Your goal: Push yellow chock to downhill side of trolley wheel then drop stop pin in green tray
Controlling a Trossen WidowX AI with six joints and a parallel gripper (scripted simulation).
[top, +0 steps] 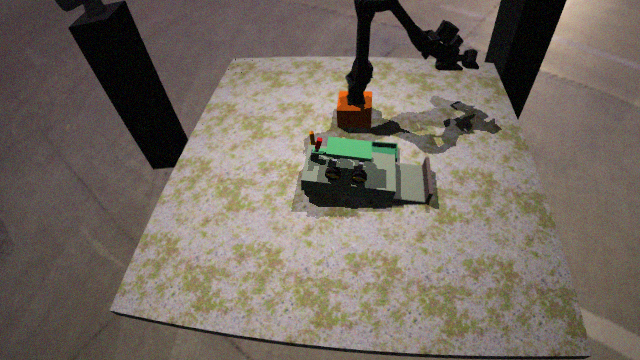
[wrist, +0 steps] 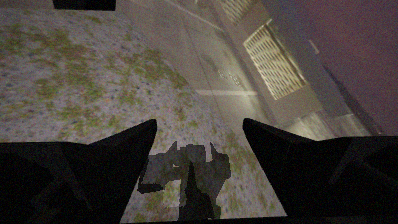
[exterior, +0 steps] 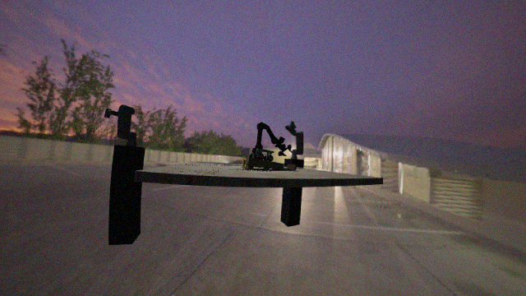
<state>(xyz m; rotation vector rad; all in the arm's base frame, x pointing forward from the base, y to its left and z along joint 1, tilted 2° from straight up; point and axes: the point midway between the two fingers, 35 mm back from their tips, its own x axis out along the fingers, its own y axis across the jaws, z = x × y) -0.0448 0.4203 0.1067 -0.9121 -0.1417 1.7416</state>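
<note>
The grey-green ramp [top: 412,182] lies mid-table and slopes down to the right. The trolley [top: 345,165] sits on it, with two dark wheels [top: 332,173] [top: 359,175] facing the camera. The red-headed stop pin [top: 318,143] stands at its uphill left end. Just left of the pin an orange handle [top: 311,135] shows; the chock's yellow body is not clear. A green tray-like slab [top: 350,148] lies right behind the trolley. My gripper [top: 457,56] [wrist: 200,123] is open and empty, high over the table's far right corner, well away from the ramp.
The arm stands on an orange pedestal [top: 354,116] behind the ramp. A brown end wall [top: 427,176] closes the ramp's low end. Black posts stand at the far left [top: 125,85] and far right [top: 520,45] of the table [top: 325,280] [exterior: 246,178].
</note>
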